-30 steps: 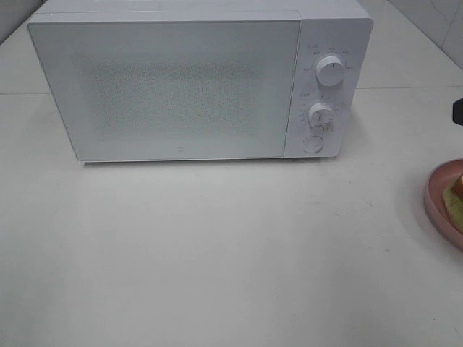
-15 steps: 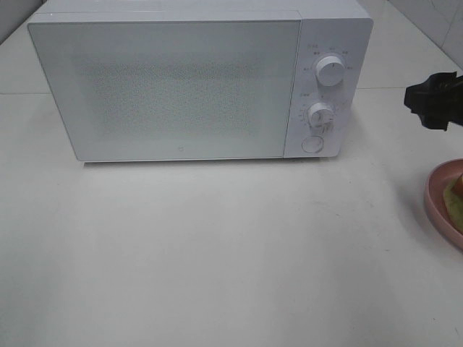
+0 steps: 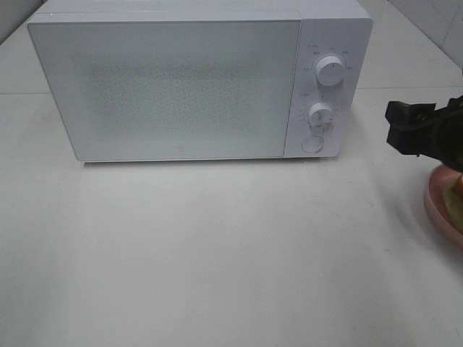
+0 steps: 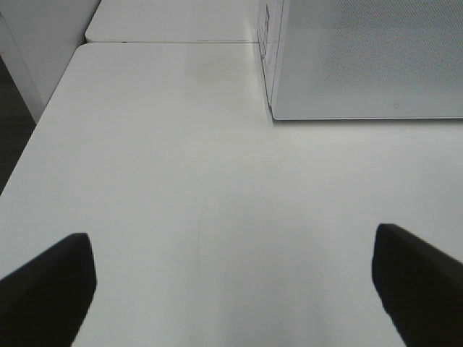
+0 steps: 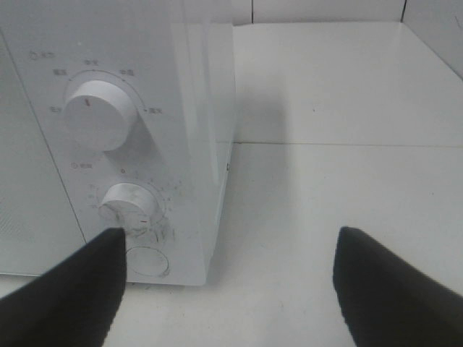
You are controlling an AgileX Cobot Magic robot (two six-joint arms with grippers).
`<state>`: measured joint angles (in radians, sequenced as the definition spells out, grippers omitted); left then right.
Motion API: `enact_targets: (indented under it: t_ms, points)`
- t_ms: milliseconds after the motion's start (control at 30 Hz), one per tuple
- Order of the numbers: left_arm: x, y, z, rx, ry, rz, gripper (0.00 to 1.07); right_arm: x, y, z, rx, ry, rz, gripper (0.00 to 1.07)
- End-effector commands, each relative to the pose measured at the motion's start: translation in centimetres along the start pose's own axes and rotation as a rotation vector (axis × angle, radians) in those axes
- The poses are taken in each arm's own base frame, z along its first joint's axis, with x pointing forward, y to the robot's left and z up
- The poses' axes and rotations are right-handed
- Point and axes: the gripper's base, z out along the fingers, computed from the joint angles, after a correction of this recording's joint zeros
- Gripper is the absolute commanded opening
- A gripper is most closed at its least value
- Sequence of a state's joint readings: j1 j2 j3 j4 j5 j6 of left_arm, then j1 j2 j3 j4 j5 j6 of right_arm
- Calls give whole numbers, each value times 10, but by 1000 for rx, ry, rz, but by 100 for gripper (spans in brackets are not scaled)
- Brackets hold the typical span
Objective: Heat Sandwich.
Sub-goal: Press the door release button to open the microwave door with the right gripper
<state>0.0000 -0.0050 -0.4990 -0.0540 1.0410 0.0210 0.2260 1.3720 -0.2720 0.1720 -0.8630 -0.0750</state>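
Note:
The white microwave (image 3: 173,87) stands at the back of the table with its door closed. At the right edge sits a round pink plate (image 3: 436,199), and on it a sliver of the pale yellow-green sandwich (image 3: 456,199) shows, partly covered by my right arm. My right gripper (image 3: 398,134) hovers above the plate's far rim, pointing at the microwave's control panel. In the right wrist view it (image 5: 231,289) is open and empty, facing the round button (image 5: 147,262). My left gripper (image 4: 231,289) is open over bare table beside the microwave (image 4: 369,58). It does not show in the exterior high view.
Two white knobs (image 3: 330,72) (image 3: 320,114) sit above the round button (image 3: 312,144) on the panel. A white tabletop (image 3: 217,253) spreads in front of the microwave. Its left edge (image 4: 43,123) drops off beside the left gripper.
My right gripper has come in from the right edge and moved left toward the microwave's panel, now covering part of the plate. The left arm, microwave and plate have not moved.

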Motion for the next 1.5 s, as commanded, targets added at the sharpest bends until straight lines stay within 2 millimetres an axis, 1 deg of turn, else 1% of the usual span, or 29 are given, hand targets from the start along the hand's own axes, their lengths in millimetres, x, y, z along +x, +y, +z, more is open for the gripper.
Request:
enact_targets:
  t_ms: [33, 133, 233, 267, 433, 600, 733, 967, 1067, 1133, 1167, 1200, 1233, 1300, 1333, 1367, 1400, 1433, 1467, 1500]
  points:
    - [2, 0, -3, 3, -29, -1, 98, 5, 9, -2, 25, -56, -25, 76]
    - [2, 0, -3, 3, -29, -1, 98, 15, 21, -2, 46, -76, 0, 76]
    - [2, 0, -3, 3, -29, -1, 98, 20, 26, 0, 51, -73, 4, 76]
    - [2, 0, -3, 3, -29, -1, 98, 24, 34, 0, 45, -74, -1, 76]
    - [2, 0, -3, 3, -29, -1, 98, 33, 42, 0, 47, -61, -8, 76]
    - [2, 0, -3, 3, -29, -1, 98, 48, 58, -4, 72, -38, -17, 76]
    - [2, 0, -3, 3, -29, -1, 98, 53, 63, -5, 79, -33, -30, 76]
    - [2, 0, -3, 3, -29, -1, 98, 54, 63, -5, 78, -30, -30, 76]
    - [2, 0, -3, 3, -29, -1, 98, 54, 63, -5, 76, -31, 1, 76]
    - [2, 0, -3, 3, -29, -1, 98, 54, 63, -5, 75, -33, 51, 76]
    - [2, 0, -3, 3, -29, -1, 98, 54, 63, -5, 74, -36, 133, 76]
    - [2, 0, -3, 3, -29, -1, 98, 54, 63, -5, 73, -37, 177, 76]
    - [2, 0, -3, 3, -29, -1, 98, 54, 63, -5, 73, -37, 177, 76]
    - [2, 0, -3, 3, -29, -1, 98, 54, 63, -5, 72, -42, 287, 76]
    - [2, 0, -3, 3, -29, -1, 98, 54, 63, -5, 69, -46, 411, 76]
    - [2, 0, -3, 3, -29, -1, 98, 54, 63, -5, 68, -48, 461, 76]
    - [2, 0, -3, 3, -29, -1, 98, 54, 63, -5, 68, -48, 461, 76]
    - [2, 0, -3, 3, -29, -1, 98, 54, 63, -5, 67, -50, 525, 76]
    - [2, 0, -3, 3, -29, -1, 98, 54, 63, -5, 64, -55, 663, 76]
    - [2, 0, -3, 3, -29, -1, 98, 54, 63, -5, 62, -58, 736, 76]
